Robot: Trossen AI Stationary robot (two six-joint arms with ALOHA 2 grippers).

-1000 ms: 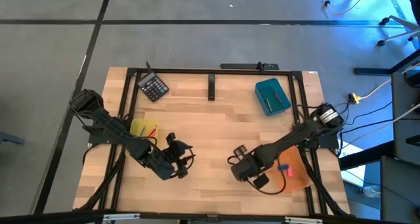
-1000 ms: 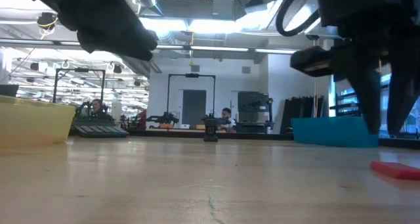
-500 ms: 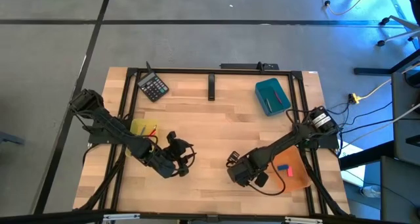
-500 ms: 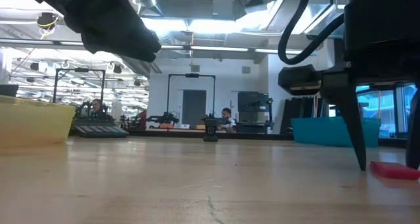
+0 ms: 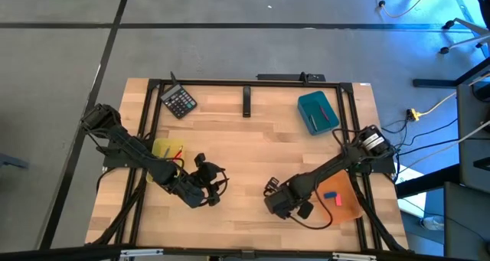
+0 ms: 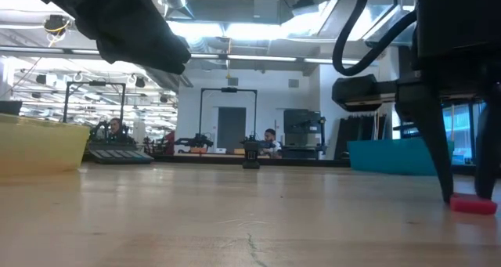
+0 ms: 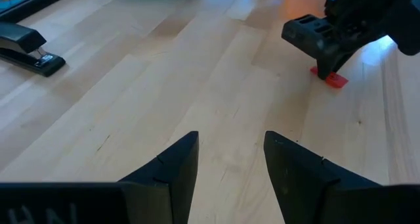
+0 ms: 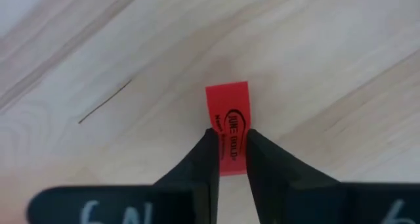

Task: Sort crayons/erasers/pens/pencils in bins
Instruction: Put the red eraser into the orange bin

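Presently the right gripper (image 8: 226, 155) is down at the table (image 5: 245, 138) near its front edge, fingers closed in on the red eraser (image 8: 228, 122), which lies flat on the wood beside the orange bin (image 5: 343, 200). Left gripper (image 7: 230, 161) hovers over the front-left area, fingers apart, holding nothing. Teal bin (image 5: 318, 112) sits at back right, yellow bin (image 5: 167, 149) at left.

Around the light wooden tabletop (image 5: 253, 146) lies a grey concrete floor (image 5: 230, 50) crossed by dark seams, with yellow and white cables (image 5: 429, 108) trailing beside a patch of blue light. Across the table, the room shows a white back wall with a dark doorway (image 6: 231, 128), bright ceiling lights (image 6: 258, 30), black equipment racks (image 6: 301, 132) and two seated people (image 6: 270, 138).
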